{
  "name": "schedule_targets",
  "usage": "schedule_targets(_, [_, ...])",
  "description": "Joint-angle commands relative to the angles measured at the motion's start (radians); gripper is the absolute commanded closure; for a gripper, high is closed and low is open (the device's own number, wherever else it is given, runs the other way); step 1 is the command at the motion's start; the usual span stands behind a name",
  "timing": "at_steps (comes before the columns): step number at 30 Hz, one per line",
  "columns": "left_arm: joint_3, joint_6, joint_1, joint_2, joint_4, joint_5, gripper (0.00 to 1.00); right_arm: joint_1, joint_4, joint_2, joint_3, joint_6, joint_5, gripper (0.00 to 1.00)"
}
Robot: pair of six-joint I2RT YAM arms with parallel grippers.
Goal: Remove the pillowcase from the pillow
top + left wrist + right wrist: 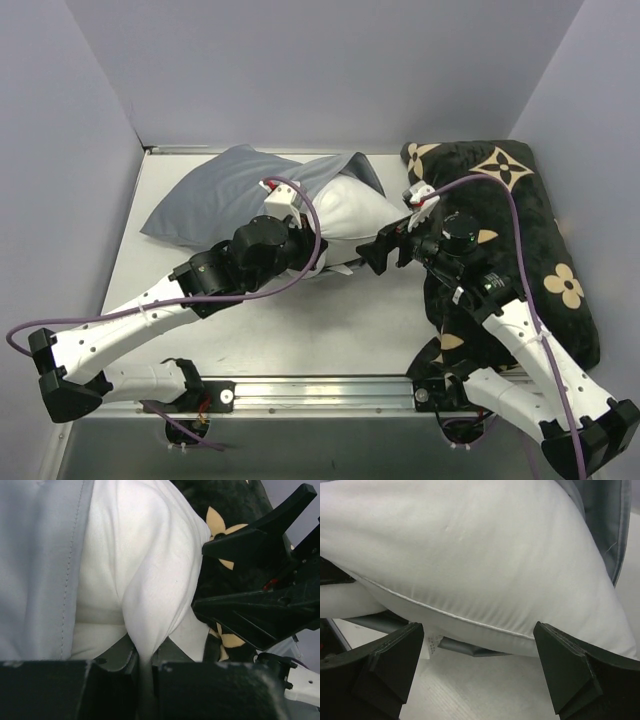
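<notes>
The white pillow (355,212) lies mid-table, its right end bare, its left part still inside the grey pillowcase (215,192). My left gripper (305,245) is shut on a pinch of the pillow's white fabric (150,615); the pillowcase edge with its seam (45,570) is at the left of that view. My right gripper (380,252) is open just right of the pillow's near edge. In the right wrist view its fingers (385,660) straddle empty table below the pillow's piped seam (470,620); a small white label (432,645) hangs there, and the pillowcase (605,520) shows top right.
A black plush cushion with tan flower motifs (530,230) lies along the right side under my right arm, also behind the right gripper in the left wrist view (225,525). Grey walls (60,150) enclose the white table (330,330) on three sides.
</notes>
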Motion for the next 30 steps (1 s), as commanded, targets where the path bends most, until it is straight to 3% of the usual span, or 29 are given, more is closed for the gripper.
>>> schedule_targets(1, [0.123, -0.009, 0.021, -0.06, 0.014, 0.127, 1.0, 0.033, 0.105, -0.011, 0.018, -0.155, 0.043, 0.0])
schedule_targets(5, [0.137, -0.005, 0.031, -0.077, -0.029, 0.169, 1.0, 0.145, 0.06, -0.006, 0.088, -0.185, 0.235, 0.0])
schedule_targets(7, [0.134, -0.007, 0.033, -0.083, -0.029, 0.164, 1.0, 0.15, 0.015, 0.026, 0.149, -0.105, 0.29, 0.0])
schedule_targets(11, [0.091, -0.01, 0.034, -0.073, 0.023, 0.175, 1.0, 0.154, -0.223, 0.078, 0.277, 0.204, 0.37, 0.0])
schedule_targets(12, [0.079, -0.016, 0.033, -0.067, 0.04, 0.166, 1.0, 0.157, -0.236, 0.058, 0.257, 0.357, 0.405, 0.0])
schedule_targets(15, [0.012, -0.036, 0.031, -0.057, 0.121, 0.129, 1.0, 0.202, -0.283, 0.008, 0.173, 0.597, 0.481, 0.0])
schedule_targets(22, [-0.128, -0.042, 0.016, -0.016, 0.346, 0.063, 1.0, 0.262, -0.319, -0.172, -0.036, 0.916, 0.625, 0.0])
schedule_targets(30, [-0.282, -0.087, -0.088, 0.036, 0.492, 0.037, 1.0, 0.262, -0.225, -0.218, -0.192, 1.107, 0.656, 0.0])
